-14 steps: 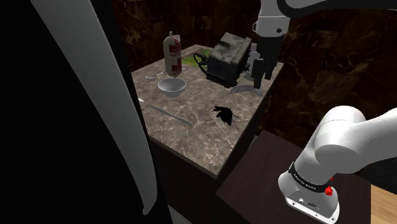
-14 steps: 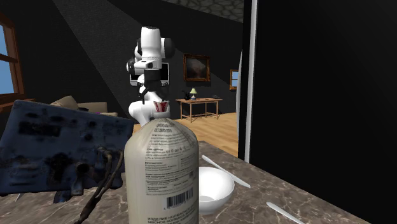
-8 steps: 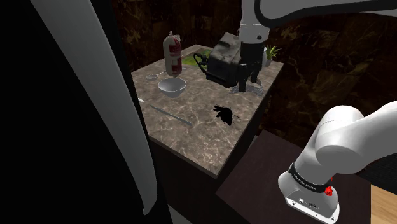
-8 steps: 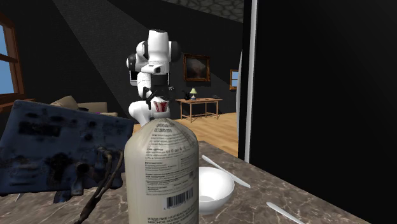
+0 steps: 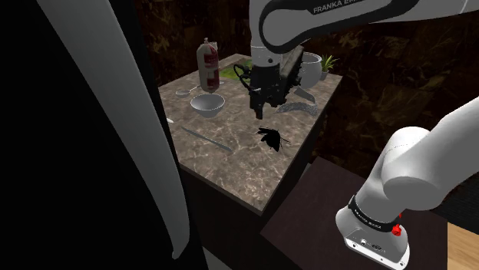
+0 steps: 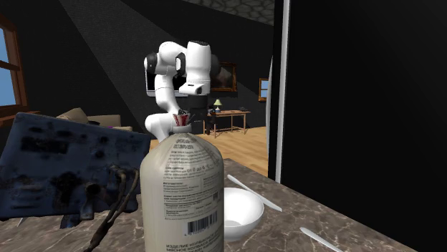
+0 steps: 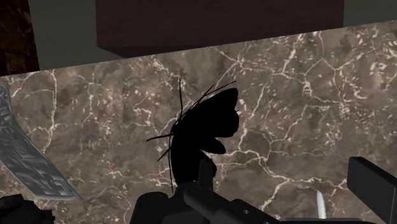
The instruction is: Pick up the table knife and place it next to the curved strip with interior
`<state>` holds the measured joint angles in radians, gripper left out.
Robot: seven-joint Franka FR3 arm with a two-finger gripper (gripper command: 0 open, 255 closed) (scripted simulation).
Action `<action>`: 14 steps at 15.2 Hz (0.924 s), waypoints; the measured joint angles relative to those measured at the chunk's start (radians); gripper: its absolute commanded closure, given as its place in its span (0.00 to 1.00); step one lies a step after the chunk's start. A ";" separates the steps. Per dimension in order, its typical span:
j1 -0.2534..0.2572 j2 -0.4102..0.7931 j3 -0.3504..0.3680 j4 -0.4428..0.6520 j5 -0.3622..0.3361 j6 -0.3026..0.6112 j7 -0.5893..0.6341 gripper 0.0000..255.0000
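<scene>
Dark brown marble-veined tabletop, dim room. The thin pale table knife lies flat near a white bowl, well apart from the grey patterned curved strip. The all-black gripper hovers between them, fingers apart, empty. Advice: cross over, set the jaws across the blade's width, descend low. The shoulder view gives the layout; the wrist view gives the finger gap and a black spiky object beneath.

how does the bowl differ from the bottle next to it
The bottle stands tall and narrow; the bowl sits low and wide. The bottle carries a printed label with a barcode; the bowl is plain white. Both stand side by side on the marble table.
</scene>
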<state>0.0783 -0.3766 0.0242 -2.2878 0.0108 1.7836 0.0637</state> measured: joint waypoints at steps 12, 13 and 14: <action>0.052 0.447 0.070 0.304 -0.028 0.133 0.076 0.00; 0.055 0.486 0.073 0.340 -0.033 0.135 0.079 0.00; 0.061 0.524 0.077 0.376 -0.039 0.136 0.087 0.00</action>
<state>0.1395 0.1471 0.1010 -1.9119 -0.0278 1.9192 0.1504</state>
